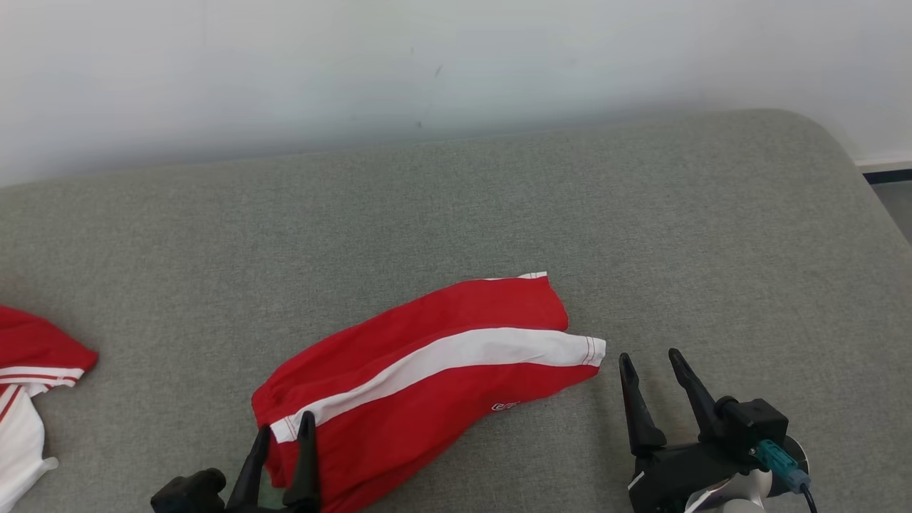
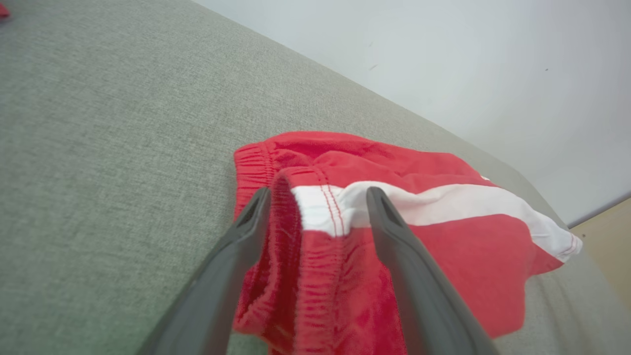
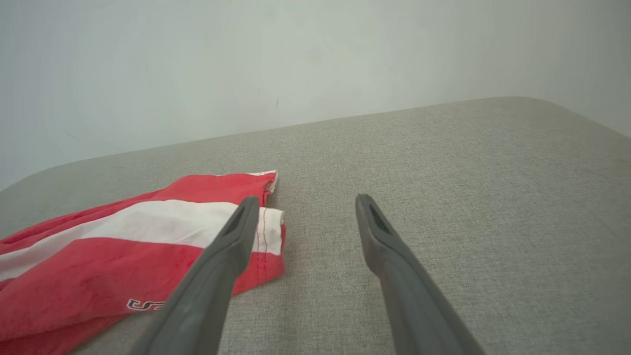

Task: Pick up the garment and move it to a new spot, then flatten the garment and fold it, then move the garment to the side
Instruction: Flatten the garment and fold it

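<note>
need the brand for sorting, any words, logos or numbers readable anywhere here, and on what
White outlined logo low on the red shorts: a few stylised letters, partly hidden, too small to read for sure.
No other text, number or sign can be seen.

Grey fabric couch surface (image 1: 641, 214), plain white wall (image 1: 356, 64) behind, dark baseboard (image 1: 887, 174) at right.

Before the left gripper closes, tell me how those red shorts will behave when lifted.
The red shorts look thin and creased, so they will probably droop from any pinched edge. The gathered waistband at the left gripper likely gives a thicker, surer hold.
</note>
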